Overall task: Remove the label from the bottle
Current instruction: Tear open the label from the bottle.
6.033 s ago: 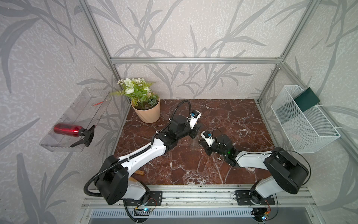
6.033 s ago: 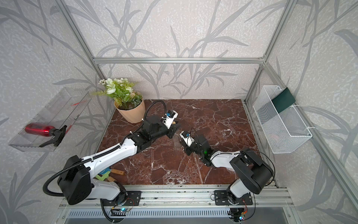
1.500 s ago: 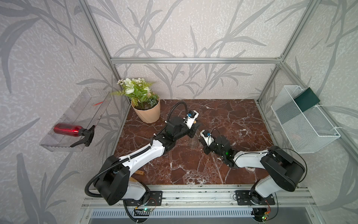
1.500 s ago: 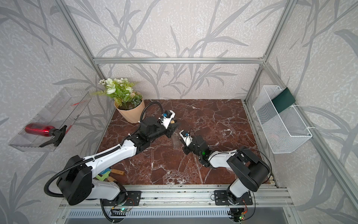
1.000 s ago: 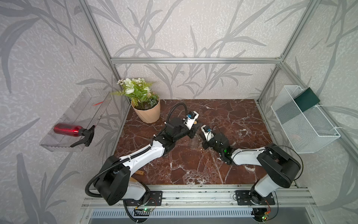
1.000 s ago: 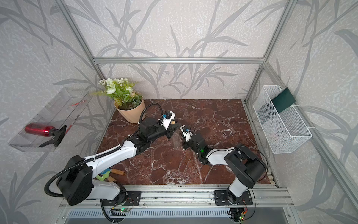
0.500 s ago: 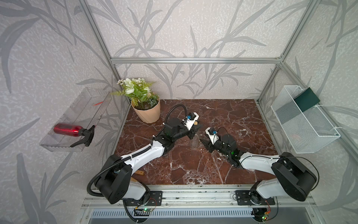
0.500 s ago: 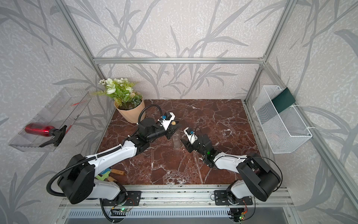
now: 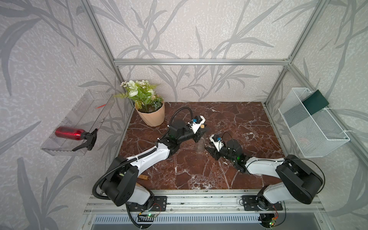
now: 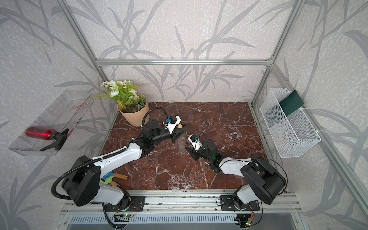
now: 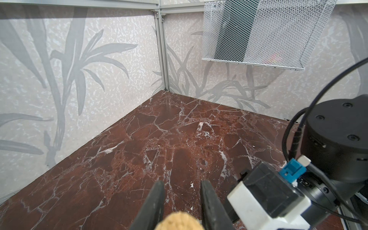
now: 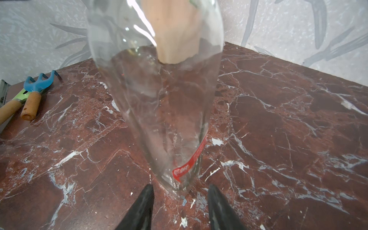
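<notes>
**A:** Where is the bottle (image 9: 200, 142) now?

**B:** Around mid-bench (image 9: 239, 119), upright, with its base held up off the marble, the same spot as half a second ago. The left fingers (image 11: 157, 199) are closed on its neck just under the cork (image 9: 202, 126). In the left wrist view the cork's tan top pokes up between them.

**A:** Has that grip changed?

**B:** Not that I can see. The left arm and the bottle look just as they did a second ago.

**A:** And the right side?

**B:** That is where the difference is. A second ago the right wrist was tucked in close beside the left one. Now it sits a little farther right and nearer the front of the bench. The right fingers (image 12: 143, 205) are spread apart with nothing between them, and their tips are just short of the bottle's base.

**A:** And the label (image 12: 190, 160)?

**B:** It is on the glass, a thin red strip with white print, low on the wall near the base. The right fingers are near it but not touching. It is too small to find in either top view.

**A:** Anything else moved?

**B:** No. The plant pot (image 9: 151, 117), the red spray bottle (image 9: 67, 132) on its clear shelf, the wire basket (image 9: 312, 127) and the little garden tools (image 12: 29, 95) are all where they were.
</notes>
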You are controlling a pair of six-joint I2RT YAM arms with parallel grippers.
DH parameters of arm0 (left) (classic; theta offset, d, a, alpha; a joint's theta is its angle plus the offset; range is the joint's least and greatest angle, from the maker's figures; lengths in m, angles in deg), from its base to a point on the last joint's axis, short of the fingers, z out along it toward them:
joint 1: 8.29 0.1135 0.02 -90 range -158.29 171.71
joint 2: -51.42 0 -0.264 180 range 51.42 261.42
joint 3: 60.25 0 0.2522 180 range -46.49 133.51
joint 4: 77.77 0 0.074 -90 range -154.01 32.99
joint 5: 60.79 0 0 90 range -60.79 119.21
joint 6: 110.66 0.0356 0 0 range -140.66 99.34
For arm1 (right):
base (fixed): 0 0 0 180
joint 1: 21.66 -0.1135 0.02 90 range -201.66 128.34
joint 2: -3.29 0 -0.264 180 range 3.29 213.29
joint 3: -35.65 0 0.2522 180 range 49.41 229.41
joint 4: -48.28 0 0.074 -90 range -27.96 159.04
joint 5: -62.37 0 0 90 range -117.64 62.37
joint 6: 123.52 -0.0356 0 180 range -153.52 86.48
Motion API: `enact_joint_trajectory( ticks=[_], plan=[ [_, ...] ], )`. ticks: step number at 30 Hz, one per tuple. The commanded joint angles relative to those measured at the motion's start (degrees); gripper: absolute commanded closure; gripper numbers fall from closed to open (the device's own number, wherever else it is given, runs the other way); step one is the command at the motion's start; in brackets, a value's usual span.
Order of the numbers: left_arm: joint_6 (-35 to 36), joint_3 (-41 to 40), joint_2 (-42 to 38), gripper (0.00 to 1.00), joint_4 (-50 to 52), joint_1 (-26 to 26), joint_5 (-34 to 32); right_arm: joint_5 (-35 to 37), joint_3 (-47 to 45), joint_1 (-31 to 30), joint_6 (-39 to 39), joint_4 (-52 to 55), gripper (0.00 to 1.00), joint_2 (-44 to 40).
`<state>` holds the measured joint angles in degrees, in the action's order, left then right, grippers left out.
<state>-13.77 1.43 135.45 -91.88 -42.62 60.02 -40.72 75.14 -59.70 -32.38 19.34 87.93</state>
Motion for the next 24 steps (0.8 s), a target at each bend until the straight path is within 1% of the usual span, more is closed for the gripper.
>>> enact_joint_trajectory(
  ticks=[1,6,10,14,17,19,24],
  plan=[
    [0.31,-8.62,6.48,1.0,26.47,-0.34,1.01,0.31,1.94,-0.19,0.26,-3.47,0.54,2.3],
    [0.22,-9.14,6.15,1.0,26.25,-0.38,0.92,1.17,3.44,-0.54,-0.08,-5.12,0.63,4.28],
    [0.14,-9.41,6.09,1.0,26.19,-0.37,0.9,1.65,3.96,-0.55,-0.05,-5.23,0.69,3.99],
    [0.16,-9.34,6.32,1.0,26.12,-0.33,1.01,1.32,4.67,-0.63,0.19,-4.31,0.72,3.84],
    [0.31,-9.25,6.41,1.0,26.09,-0.32,1.17,1.37,4.72,-0.76,0.08,-4.6,0.76,4.21],
    [0.35,-9.25,6.47,1.0,26.13,-0.38,1.18,1.77,4.85,-0.85,0.22,-4.5,0.79,4.13],
    [0.31,-9.34,6.47,1.0,26.12,-0.37,1.35,3.28,4.84,-0.92,1.23,-4.26,0.82,3.65]
  ],
)
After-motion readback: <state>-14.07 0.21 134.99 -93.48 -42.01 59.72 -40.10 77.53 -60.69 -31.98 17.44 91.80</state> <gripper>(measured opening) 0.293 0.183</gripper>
